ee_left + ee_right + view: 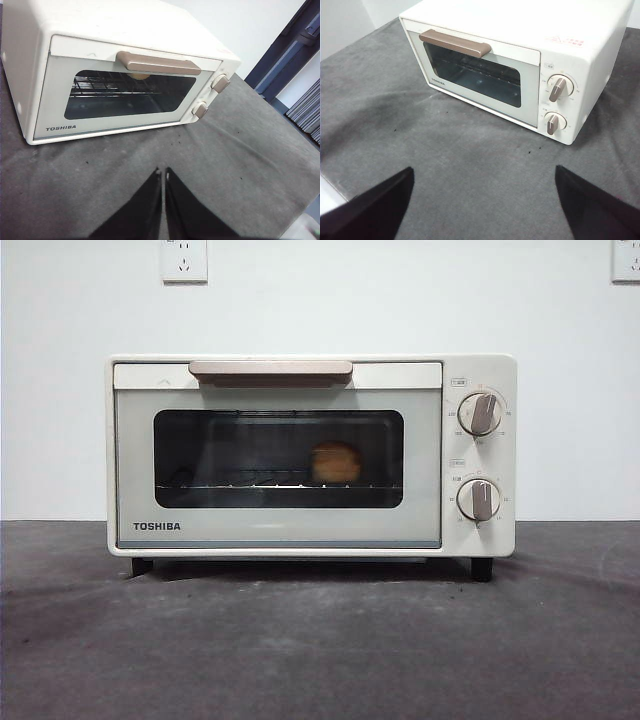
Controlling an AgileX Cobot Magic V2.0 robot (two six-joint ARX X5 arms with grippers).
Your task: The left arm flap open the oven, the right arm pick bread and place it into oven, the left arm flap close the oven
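Oven (pixel 310 455) door closed; bread (pixel 336 462) on the rack inside, at 3 o'clock of window centre. Left tool (pixel 163 172) jaws together; right tool (pixel 482 172) jaws apart.

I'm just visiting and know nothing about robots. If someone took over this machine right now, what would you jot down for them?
Left gripper: fingers shut, empty, hanging over the grey mat in front of the oven.
Right gripper: fingers open, empty, also back from the oven.
Bread: inside on the wire rack, seen through the window, towards the knob side.
Door: closed, handle up.
Done: bread in, door shut.
Left: nothing that shows.
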